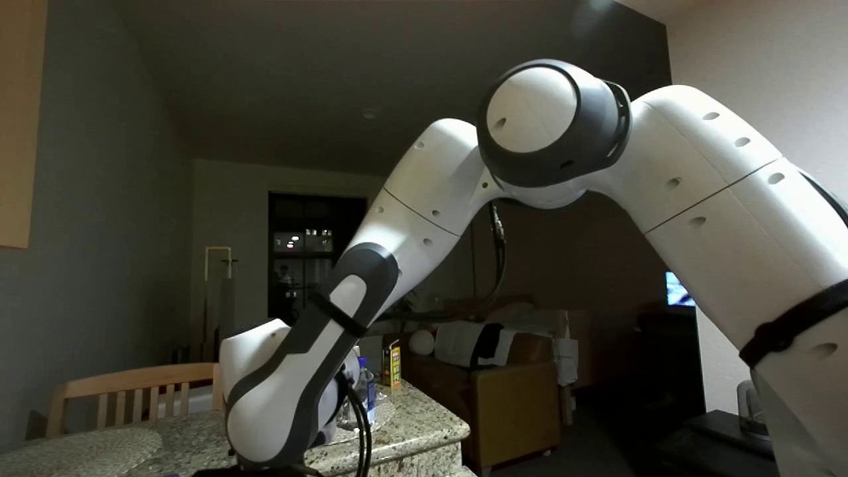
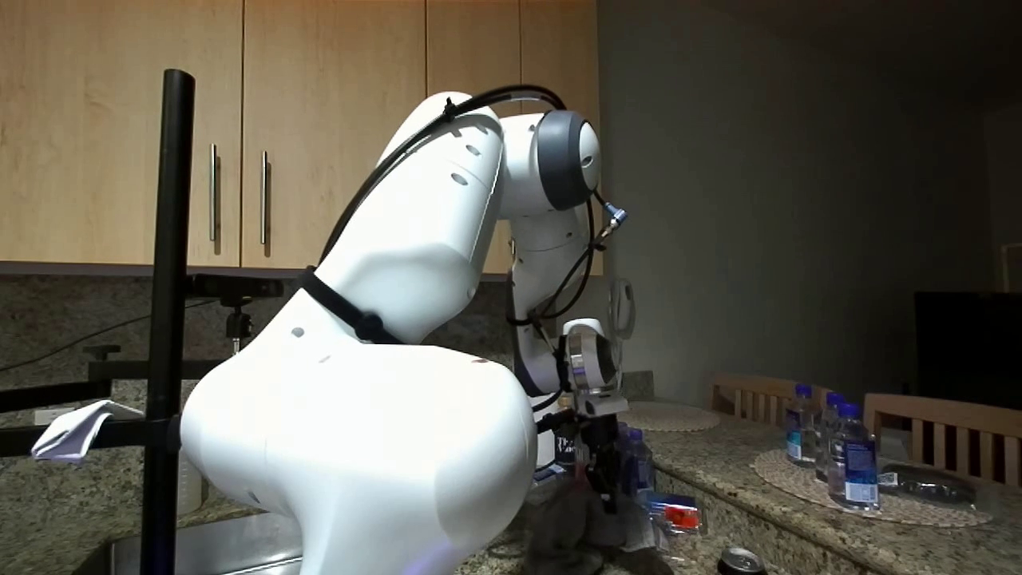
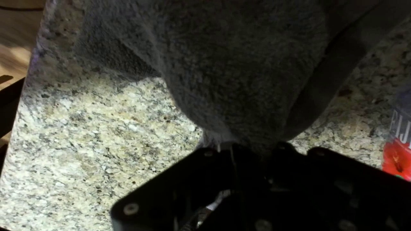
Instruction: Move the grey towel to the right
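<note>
Robotiq gripper (image 3: 253,152) clenched on a bunched end of the grey towel (image 3: 240,64). Towel in loose folds over the granite countertop (image 3: 96,154); how much of it touches stone, cannot tell. Red-flowered label (image 3: 398,157) near the cloth, apart from it. In an exterior view, three blue-capped water bottles (image 2: 854,471) upright on a woven placemat (image 2: 782,483).
</note>
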Available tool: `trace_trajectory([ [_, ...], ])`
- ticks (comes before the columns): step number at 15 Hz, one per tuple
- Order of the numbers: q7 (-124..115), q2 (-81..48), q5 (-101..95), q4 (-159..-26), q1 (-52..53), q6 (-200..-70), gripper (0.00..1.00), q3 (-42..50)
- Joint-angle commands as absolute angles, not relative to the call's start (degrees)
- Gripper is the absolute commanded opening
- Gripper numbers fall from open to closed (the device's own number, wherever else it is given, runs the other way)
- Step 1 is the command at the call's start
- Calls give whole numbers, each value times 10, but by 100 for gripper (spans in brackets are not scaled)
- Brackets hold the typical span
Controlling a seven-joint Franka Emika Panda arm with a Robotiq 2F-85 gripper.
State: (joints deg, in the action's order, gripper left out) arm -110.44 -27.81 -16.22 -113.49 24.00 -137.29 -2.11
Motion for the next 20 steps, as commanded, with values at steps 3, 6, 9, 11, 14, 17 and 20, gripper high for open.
trace_trajectory([
  [3,-1105,-289,-146,-1150,232,-1380,8,-24],
  [6,-1105,-298,-147,-1150,233,-1379,8,-22],
  [9,-1104,-303,-147,-1150,234,-1378,8,-20],
  [11,-1103,-305,-148,-1149,234,-1374,26,-19],
  [14,-1102,-305,-149,-1151,233,-1374,46,-16],
  [17,-1101,-302,-149,-1154,232,-1373,67,-15],
  [20,-1101,-299,-149,-1157,231,-1373,86,-13],
])
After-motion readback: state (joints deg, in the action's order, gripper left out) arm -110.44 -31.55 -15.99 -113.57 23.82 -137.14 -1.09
